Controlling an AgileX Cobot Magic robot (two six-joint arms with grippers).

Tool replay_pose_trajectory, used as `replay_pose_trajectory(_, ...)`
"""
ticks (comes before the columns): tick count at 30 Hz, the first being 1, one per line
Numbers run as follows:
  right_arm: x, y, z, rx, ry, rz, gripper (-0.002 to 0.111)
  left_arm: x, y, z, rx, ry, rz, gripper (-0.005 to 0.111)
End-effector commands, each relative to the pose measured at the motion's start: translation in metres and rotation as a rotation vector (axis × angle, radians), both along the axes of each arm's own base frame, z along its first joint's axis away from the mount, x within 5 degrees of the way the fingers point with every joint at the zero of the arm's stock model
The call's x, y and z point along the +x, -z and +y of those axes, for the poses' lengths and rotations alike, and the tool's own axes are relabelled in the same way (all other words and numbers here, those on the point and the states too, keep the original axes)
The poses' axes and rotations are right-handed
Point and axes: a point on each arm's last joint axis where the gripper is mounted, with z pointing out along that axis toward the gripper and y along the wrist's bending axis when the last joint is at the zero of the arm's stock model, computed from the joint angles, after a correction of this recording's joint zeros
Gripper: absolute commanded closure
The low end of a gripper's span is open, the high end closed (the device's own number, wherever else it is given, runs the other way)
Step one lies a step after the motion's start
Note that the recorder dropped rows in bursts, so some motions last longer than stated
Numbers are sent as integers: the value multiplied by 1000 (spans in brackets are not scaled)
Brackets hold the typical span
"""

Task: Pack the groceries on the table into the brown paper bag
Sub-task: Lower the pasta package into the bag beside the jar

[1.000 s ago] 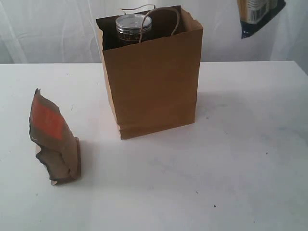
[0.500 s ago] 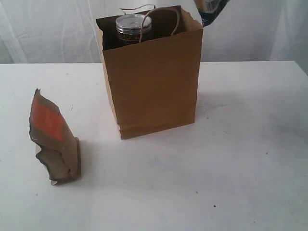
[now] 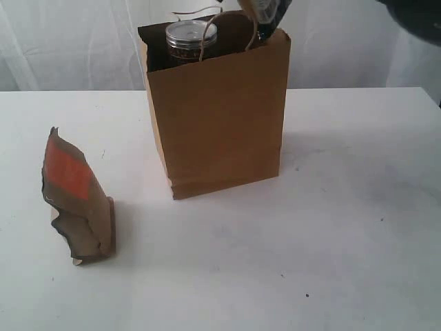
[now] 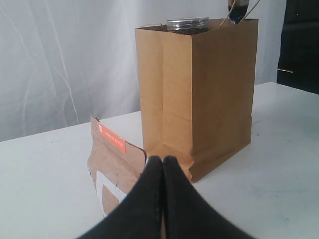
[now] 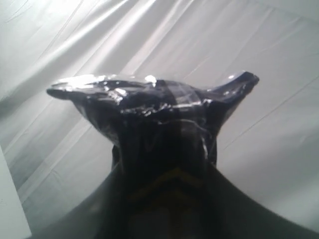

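Note:
The brown paper bag (image 3: 217, 117) (image 4: 199, 89) stands upright on the table (image 3: 331, 227). A clear jar (image 3: 191, 38) (image 4: 188, 25) sticks up inside it at the left. The orange-brown pouch (image 3: 76, 200) (image 4: 114, 164) stands on the table left of the bag. My right gripper (image 5: 167, 199) is shut on the long navy packet (image 5: 164, 114). The packet's lower end (image 3: 265, 14) hangs at the bag's open top, by its right corner, and also shows as the navy packet (image 4: 237, 10) in the left wrist view. My left gripper (image 4: 162, 162) is shut and empty, well above the table, pointing at the bag.
A white curtain (image 3: 69, 48) hangs behind the table. Part of the dark right arm (image 3: 413, 14) shows at the top right. The bag's twisted paper handles (image 3: 231, 21) stick up around the packet. Small dark specks (image 3: 307, 296) dot the tabletop.
The navy packet has moved left from the top right corner of the exterior view to the bag's open top. The bag, jar and pouch have not moved.

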Motion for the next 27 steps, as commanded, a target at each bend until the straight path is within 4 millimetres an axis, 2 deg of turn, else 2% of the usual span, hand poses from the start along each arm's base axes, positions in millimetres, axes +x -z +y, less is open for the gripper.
replay_pose_trajectory(1, 0, -6, 14, 28, -71, -66, 108, 0, 0, 0, 3, 2, -16, 107)
replay_pose_trajectory(7, 9, 9, 25, 48, -120, 13, 108, 0, 0, 0, 3, 2, -16, 107)
replay_pose_trajectory(11, 10, 10, 27, 94, -161, 58, 108, 0, 0, 0, 3, 2, -16, 107)
replay_pose_trajectory(18, 22, 17, 19, 170, -174, 165, 108, 0, 0, 0, 3, 2, -16, 107)
replay_pose_trajectory(23, 38, 24, 3, 200, -128, 224, 108, 0, 0, 0, 3, 2, -16, 107)
replay_pose_trajectory(27, 46, 36, 2, 197, -124, 286, 108, 0, 0, 0, 3, 2, -16, 107)
